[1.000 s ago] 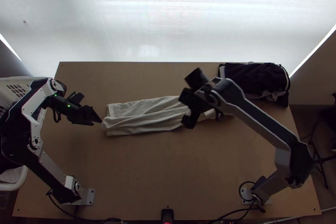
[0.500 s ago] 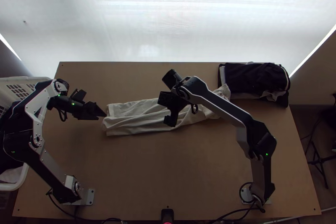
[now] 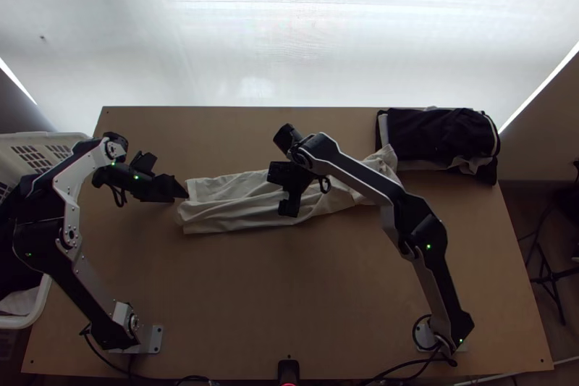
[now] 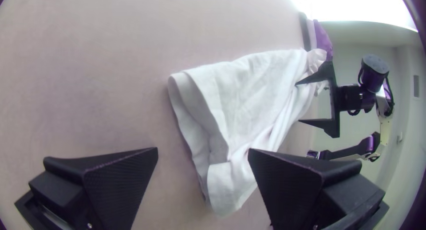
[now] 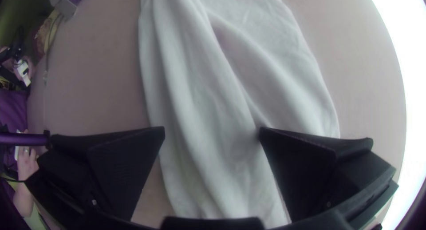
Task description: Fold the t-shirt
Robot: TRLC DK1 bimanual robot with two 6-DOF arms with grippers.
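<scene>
A: Please, what stands nearest?
B: At the near edge of the light wooden table [image 3: 239, 299] there is a small black device [image 3: 288, 371].

A: And farther in?
B: At the left side of the table is a white plastic basket with slots [image 3: 36, 141], with dark and white cloth inside. In the middle lies the off-white cloth t-shirt [image 3: 217, 212], gathered lengthwise in a long, loose strip with wrinkles.

A: How are the jaws?
B: The left gripper with wide black fingers [image 3: 171, 176] is at the strip's left end, its jaws spread well apart. The right gripper, also black and wide [image 3: 275, 192], is over the middle of the strip. Its jaws are spread too, and in its wrist view the fabric runs between them. Neither one pinches the cloth. If they touch it, I cannot tell.

A: What is at the far side?
B: At the far right corner lies a folded black-and-white pile of clothes [image 3: 434, 132], near the strip's right end. Behind the table hangs a bright white screen [image 3: 253, 38].
</scene>
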